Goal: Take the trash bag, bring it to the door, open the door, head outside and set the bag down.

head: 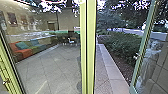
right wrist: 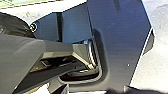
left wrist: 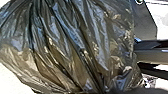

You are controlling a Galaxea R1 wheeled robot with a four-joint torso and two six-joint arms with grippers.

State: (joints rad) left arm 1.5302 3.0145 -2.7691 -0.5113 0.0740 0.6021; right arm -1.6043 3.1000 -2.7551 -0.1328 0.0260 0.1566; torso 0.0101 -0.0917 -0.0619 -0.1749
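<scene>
Paving [head: 102,75] past the green post [head: 88,47]; trash bag [left wrist: 72,47] close by my left wrist. Whether either pincer is clenched or released, I can't tell. I'd roll slowly, bag clear of the post.

Trash bag [left wrist: 72,47]: dark, glossy, creased, folds gathered; close before left gripper | Door [head: 143,47]: glass, green-framed, handle fitted, standing angled; beyond right gripper

"Floor [head: 55,67]?"
"Grey, diagonal joints, seen in glass. Orange seat [head: 21,52] near left wall; white chair [head: 72,41] farther back."
"Paving [head: 101,77]?"
"Speckled; pale edging [head: 112,67] alongside."
</scene>
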